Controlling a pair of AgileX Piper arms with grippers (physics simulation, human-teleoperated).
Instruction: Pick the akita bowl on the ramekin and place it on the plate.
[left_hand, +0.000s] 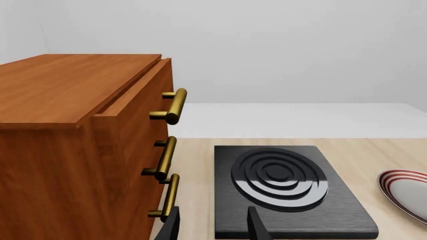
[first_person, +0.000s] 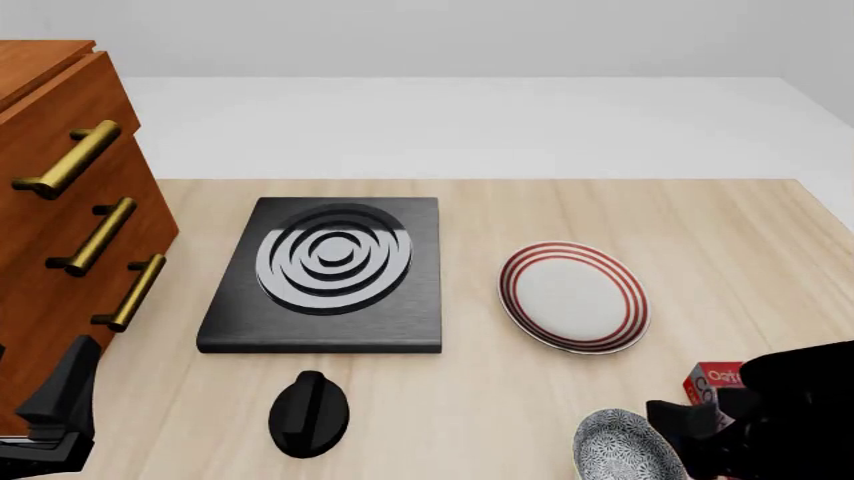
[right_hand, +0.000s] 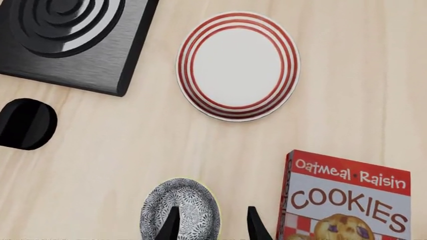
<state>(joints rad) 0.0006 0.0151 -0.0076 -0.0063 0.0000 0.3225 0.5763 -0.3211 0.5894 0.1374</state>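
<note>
Near right of the pale wooden table (first_person: 747, 230): small round akita bowl (first_person: 625, 448) with a dense grey-and-white speckle, upright, opening up, well apart from the plate. Under it only a thin pale edge along the bowl's rim, apparently the plain white ramekin (right_hand: 204, 191); too little shown to tell more.

Right gripper (right_hand: 212, 227) just above that bowl, black fingers (right_hand: 171, 224) moderately parted, straddling the bowl's right rim: one finger over the speckled inside, the other outside the wall. Nothing gripped; contact with the rim not clear.

Farther in and slightly left of the bowl: round white plate (first_person: 574, 297) with three red rings around its rim, flat on the wood, nothing on it.

Just right of the bowl, touching nothing: red cardboard box of oatmeal raisin cookies (right_hand: 347, 200), lying flat.

Mid-table, left of the plate: black square stove (first_person: 327, 272) with silver concentric rings. Nearer than the stove: small black rounded knob-like object (first_person: 308, 412), alone on the wood.

Far left: brown wooden cabinet (first_person: 54, 210) with three brass drawer handles.

Left gripper (first_person: 54, 412) low at the near left, beside the cabinet, fingers apart and holding nothing, pointing toward the stove's near edge in the left wrist view.
</note>
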